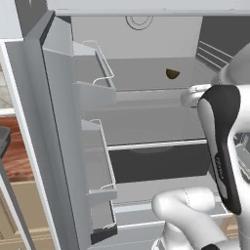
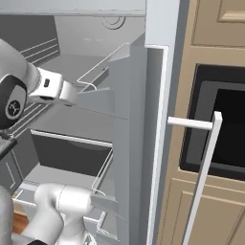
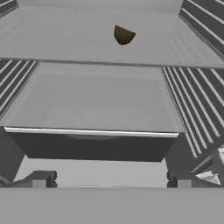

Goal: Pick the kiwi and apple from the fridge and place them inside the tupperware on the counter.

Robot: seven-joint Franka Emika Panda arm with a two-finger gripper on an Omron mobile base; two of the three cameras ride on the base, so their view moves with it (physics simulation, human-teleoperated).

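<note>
The fridge (image 1: 146, 117) stands open, door bins (image 1: 95, 73) at left; the kiwi (image 1: 172, 73) sits midway back on the upper shelf (image 3: 96, 48), right of centre. The jaws gape wide and empty well short; reaching in, the hand may clip a shelf edge or nudge the kiwi rolling

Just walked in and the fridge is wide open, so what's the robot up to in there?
The white arm is reaching into the open fridge with its pincer open and empty, pointed at the shelves. A small dark brown kiwi sits on the upper shelf about midway back, untouched, and the pincer is well short of it, about level with the upper shelf. Nothing has been picked up yet.
</note>
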